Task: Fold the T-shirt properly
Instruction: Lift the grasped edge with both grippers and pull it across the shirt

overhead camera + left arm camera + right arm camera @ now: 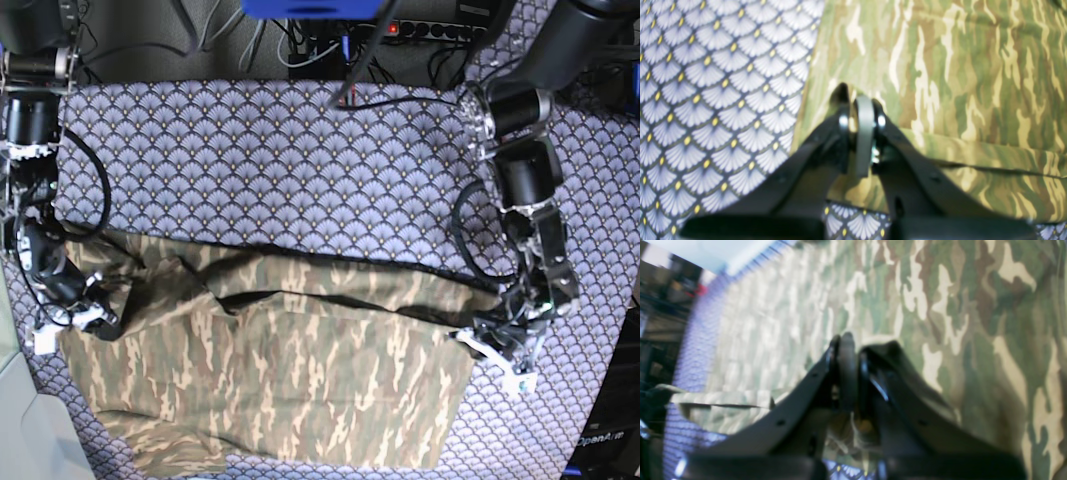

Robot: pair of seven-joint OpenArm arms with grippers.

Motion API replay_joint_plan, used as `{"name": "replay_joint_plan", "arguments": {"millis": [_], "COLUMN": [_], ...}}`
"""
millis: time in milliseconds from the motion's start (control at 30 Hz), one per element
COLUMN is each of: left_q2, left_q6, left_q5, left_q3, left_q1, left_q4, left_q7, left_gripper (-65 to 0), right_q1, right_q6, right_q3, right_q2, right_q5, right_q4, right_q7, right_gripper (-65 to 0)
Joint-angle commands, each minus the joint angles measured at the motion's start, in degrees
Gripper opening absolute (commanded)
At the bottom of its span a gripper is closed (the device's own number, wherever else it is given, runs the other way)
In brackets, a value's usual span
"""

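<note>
T-shirt [280, 380] of soft camouflage fabric in olive, brown and tan lies spread over the near half of the purple scallop-patterned cloth [270, 160] that covers the table, its far edge rumpled into a long dark fold. The left gripper [860, 100] is clenched on the shirt's edge beside a folded hem, patterned cloth just to one side. The right gripper [848, 343] is likewise clamped on camouflage fabric at the opposite edge. Black cables [400, 60] and a power strip [440, 30] sit beyond the far end of the cloth, well apart from the shirt
</note>
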Motion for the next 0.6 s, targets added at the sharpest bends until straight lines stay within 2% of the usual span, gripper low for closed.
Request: {"name": "replay_joint_plan", "arguments": {"millis": [0, 267, 567], "left_q2": [-0.52, -0.6, -0.6], "left_q6": [-0.14, -0.14, -0.14], "left_q5": [0.21, 1.79, 1.79], "left_q3": [0.18, 0.09, 0.26], "left_q1": [-2.4, -4.77, -6.35], "left_q4": [0.02, -3.41, -3.41], "left_q7": [-1.79, -6.27, -6.71], "left_gripper": [-63.9, -63.7, -63.7], "right_q1": [2.13, 8.55, 11.36], "right_q6": [0.8, 0.8, 0.8], "right_q3": [0.46, 0.19, 0.02], "right_q2": [1.1, 0.04, 0.13], "right_q5": [-0.86, -9.39, -9.74], "right_q4": [0.53, -6.59, -10.63], "right_q7": [1.27, 1.27, 1.44], "right_gripper": [-65.0, -65.0, -65.0]}}
